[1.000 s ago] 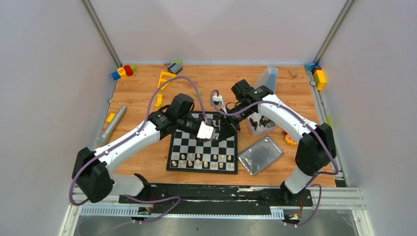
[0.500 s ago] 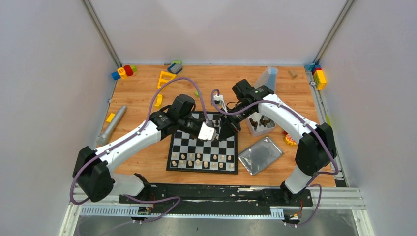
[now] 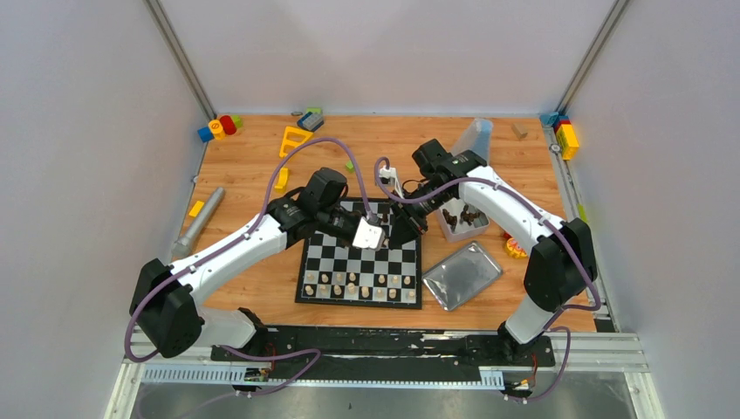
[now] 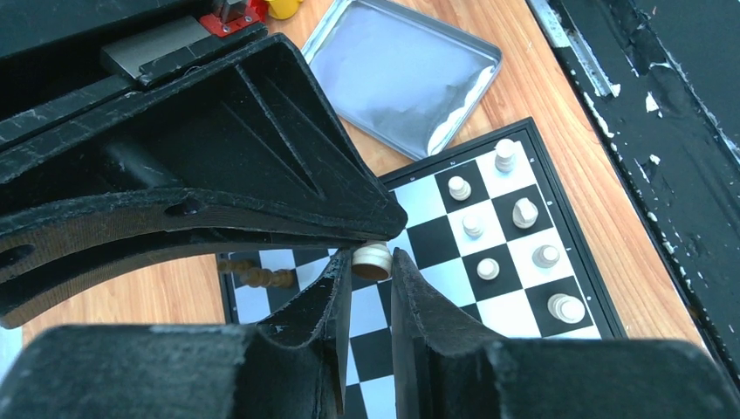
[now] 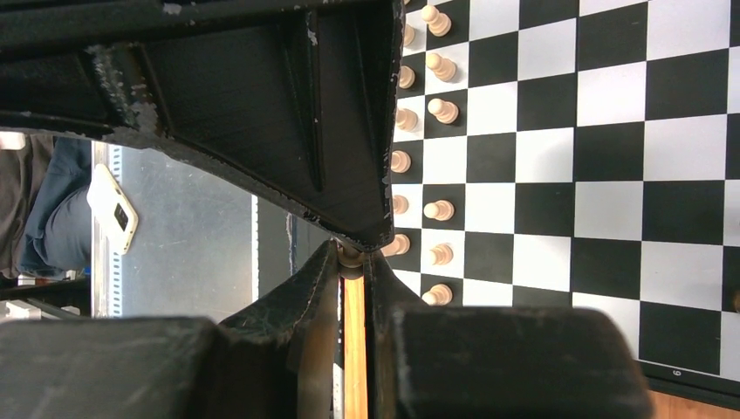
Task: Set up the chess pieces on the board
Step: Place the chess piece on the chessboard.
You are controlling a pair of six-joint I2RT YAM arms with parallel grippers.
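From above, the left tool (image 3: pixel 377 237) and right tool (image 3: pixel 400 234) meet tip to tip over the far half of the board (image 3: pixel 332 255), which lies on the desk (image 3: pixel 253 166).

Left wrist: the left tool is narrow, its fingertips (image 4: pixel 342 272) pressed against a cream piece (image 4: pixel 373 259) held above the board.

Right wrist: the right tool pinches that cream piece at its tips. Other cream pieces (image 5: pixel 436 209) stand along the board's edge rows.

Chess pieces (image 3: pixel 358 284) on board (image 3: pixel 325 253), near edge; tray (image 3: pixel 462 275) right
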